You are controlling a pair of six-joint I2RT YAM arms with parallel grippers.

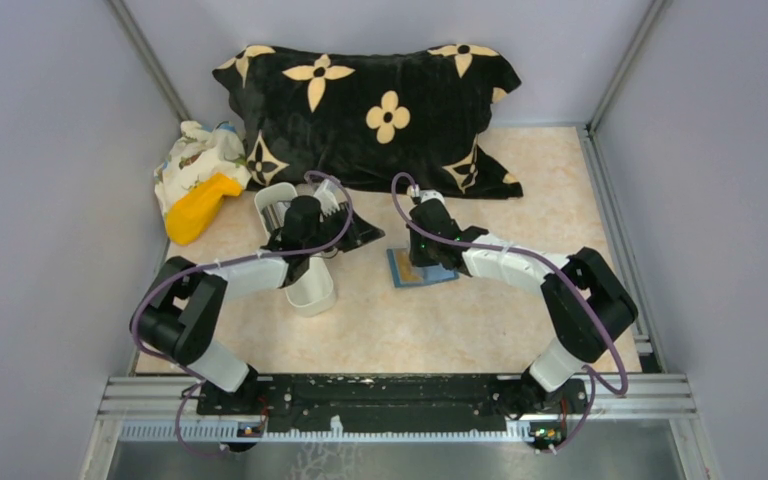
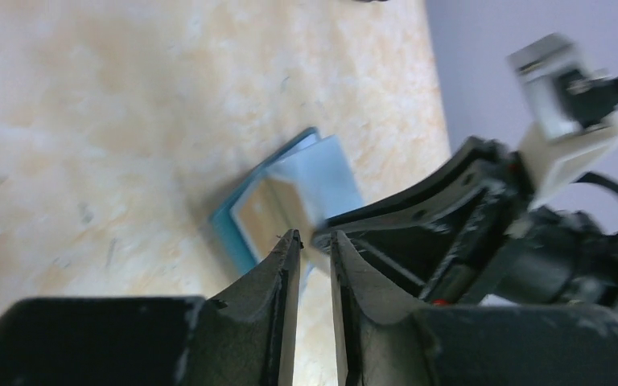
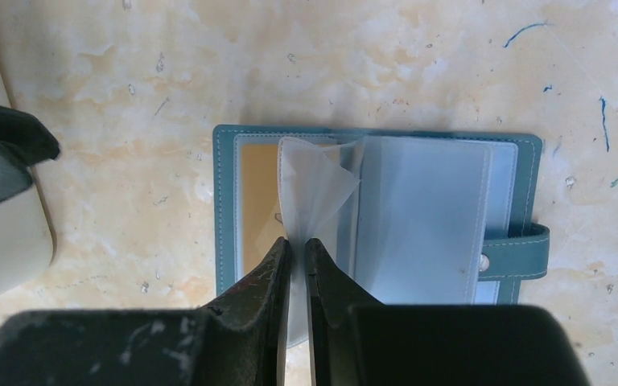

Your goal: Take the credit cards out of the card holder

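The blue-teal card holder (image 3: 225,209) lies open on the table, its closing tab (image 3: 523,251) at the right. A tan card (image 3: 257,193) sits in its left half under clear sleeves. My right gripper (image 3: 296,245) is shut on one clear plastic sleeve (image 3: 314,181) and holds it up from the holder. In the top view the right gripper (image 1: 422,252) is over the holder (image 1: 405,275). My left gripper (image 2: 315,240) has its jaws almost together with nothing between them, hovering left of the holder (image 2: 290,189). Other cards show in the white tray.
A long white tray (image 1: 312,292) lies under my left arm, its edge in the right wrist view (image 3: 4,233). A black flowered pillow (image 1: 380,110) fills the back. A printed cloth with a yellow object (image 1: 200,205) lies at the back left. Grey walls enclose the table.
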